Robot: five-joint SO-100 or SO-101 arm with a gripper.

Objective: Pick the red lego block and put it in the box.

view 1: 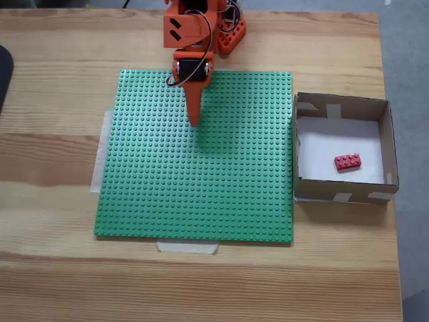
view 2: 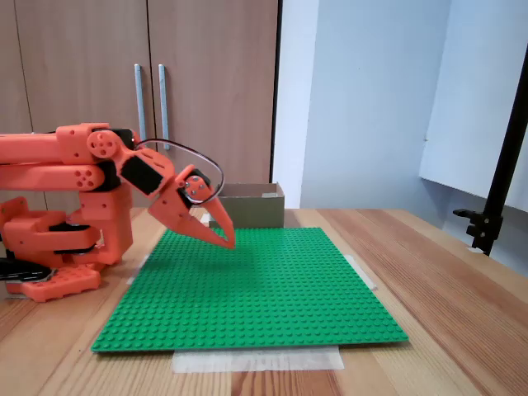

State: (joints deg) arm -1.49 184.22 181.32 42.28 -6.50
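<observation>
red lego block [view 1: 348, 161] lies flat on the white floor of the box [view 1: 388, 144], right side of the top-down fixed view, lower right of its middle; placement looks done. gripper [view 1: 194, 119] sits upper centre over the green baseplate [view 1: 201, 194], well apart from the box; fingers pinched to a point, nothing held; side fixed view agrees [view 2: 224, 240]. Step in hand, I'd judge: retreat. Next: fold the arm home, no grasp needed.

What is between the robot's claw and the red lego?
In a fixed view, green baseplate studs and the box wall separate the gripper from the red lego block.
</observation>
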